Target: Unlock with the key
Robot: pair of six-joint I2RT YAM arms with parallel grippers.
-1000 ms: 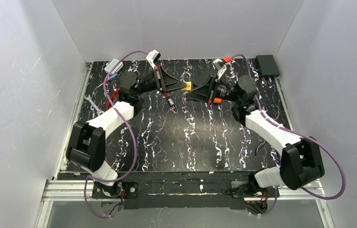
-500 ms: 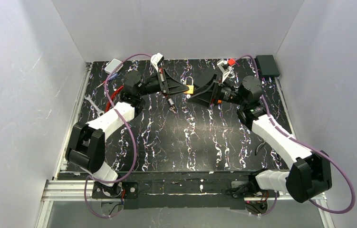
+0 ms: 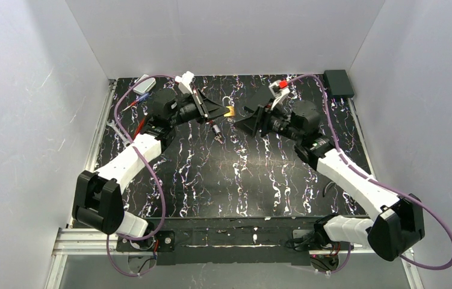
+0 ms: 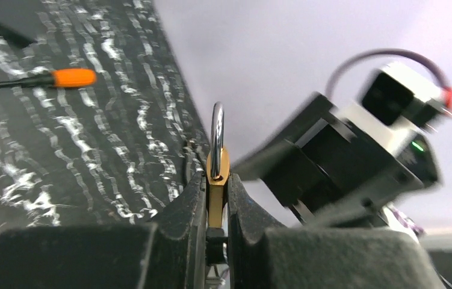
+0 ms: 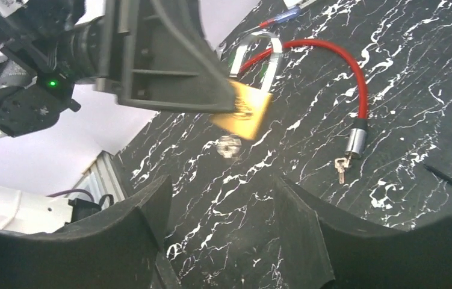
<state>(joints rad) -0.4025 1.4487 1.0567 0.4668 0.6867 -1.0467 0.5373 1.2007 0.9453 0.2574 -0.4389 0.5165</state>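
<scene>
You're looking at a robotics lab cell: plain white panels (image 3: 235, 36) wall your black marbled bench (image 3: 235, 180) at 9, 12 and 3 o'clock, with an aluminium rail (image 3: 91, 241) and two cabled arms (image 3: 130, 159) bolted at 6 o'clock.

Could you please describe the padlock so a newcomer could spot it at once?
Look at the far middle of the black marbled table. There the left gripper pinches the padlock: small and brass-yellow with a silvery shackle, unlike the red cable lock lying on the table nearby.
</scene>
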